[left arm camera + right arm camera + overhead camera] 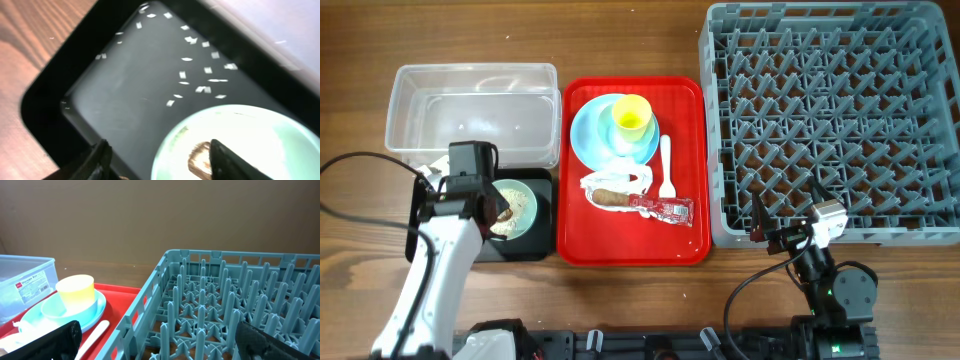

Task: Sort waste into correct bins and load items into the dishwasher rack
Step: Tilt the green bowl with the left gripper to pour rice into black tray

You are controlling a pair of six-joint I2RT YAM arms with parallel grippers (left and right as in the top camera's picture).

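The pale green bowl (517, 210) sits in the black tray (535, 247), with a brown food scrap (200, 157) inside it. White rice grains (200, 75) lie scattered on the black tray floor (125, 100). My left gripper (500, 212) is open, one finger outside the bowl's rim (170, 145) and one inside it. The yellow cup (631, 115) stands in the light blue bowl (630, 145) on the light blue plate (588, 130). Crumpled white paper (615, 180), a brown scrap (612, 198) and the red sauce packet (665, 208) lie on the red tray. My right gripper (785, 235) is open and empty at the grey dishwasher rack's (830, 120) front left corner.
The clear tub (470, 100) stands behind the black tray. The red tray (690, 110) lies between the bins and the rack. A white spoon (666, 170) lies on it. The right wrist view shows the rack pegs (225, 305), cup (76, 290) and spoon (92, 335).
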